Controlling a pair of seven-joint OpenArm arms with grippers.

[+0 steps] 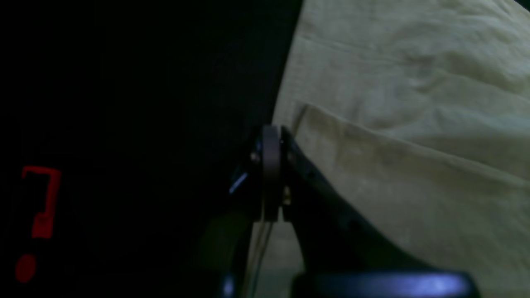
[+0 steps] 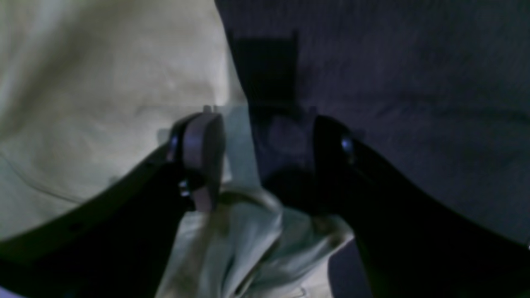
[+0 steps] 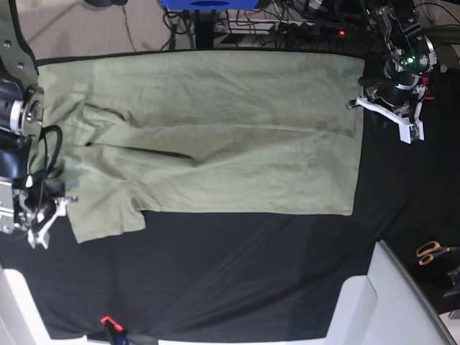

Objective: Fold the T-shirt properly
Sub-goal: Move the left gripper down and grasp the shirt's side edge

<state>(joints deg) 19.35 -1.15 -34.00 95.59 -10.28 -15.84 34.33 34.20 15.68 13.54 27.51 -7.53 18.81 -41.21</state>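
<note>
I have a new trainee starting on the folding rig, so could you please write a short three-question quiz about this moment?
1. True or false: the T-shirt is already folded into a small square.
2. Which gripper has its fingers spread with bunched shirt fabric between them? A) left gripper B) right gripper
3. What orange-handled tool lies at the base view's right edge?

Key
1. False: it lies spread wide on the black cloth, with only some layers overlapping.
2. B: the right wrist view shows its jaws apart at the shirt's edge; the left gripper's jaws are together at the shirt's border.
3. Scissors.
</note>
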